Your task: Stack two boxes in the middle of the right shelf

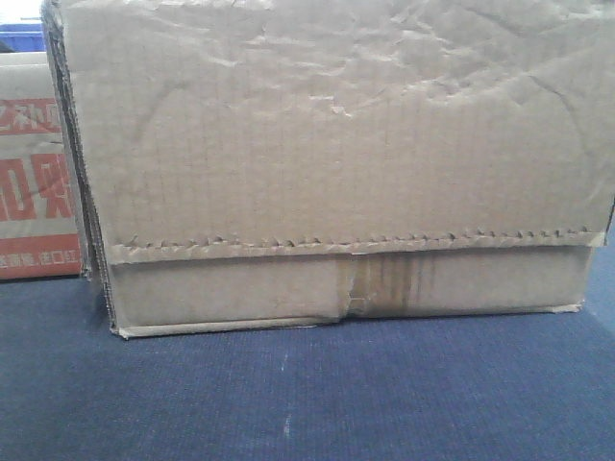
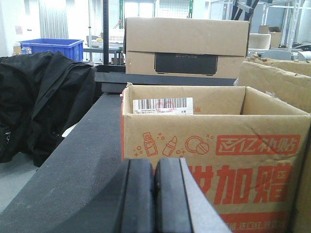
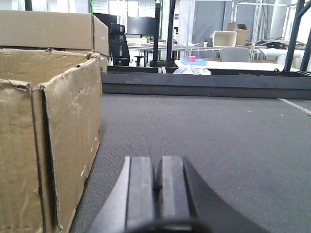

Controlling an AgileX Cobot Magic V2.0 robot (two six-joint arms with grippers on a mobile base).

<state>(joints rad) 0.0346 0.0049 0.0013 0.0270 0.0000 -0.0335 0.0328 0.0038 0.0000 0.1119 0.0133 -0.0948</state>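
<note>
Front view: plain brown box (image 1: pixel 327 144) fills the frame, upright on the blue-grey counter (image 1: pixel 288 403). It has a serrated flap edge and a yellowed tape strip (image 1: pixel 370 283) at centre. A red-printed carton (image 1: pixel 34 192) sits behind it, to the left.

Left wrist view: left pincer (image 2: pixel 154 194) is low and level over the counter, pads pressed together, holding nothing. It points at the open-topped red-printed carton just ahead.

Right wrist view: right pincer (image 3: pixel 158 194) is low and level, pads together, empty. The brown box stands just to its left, not touching.
</note>
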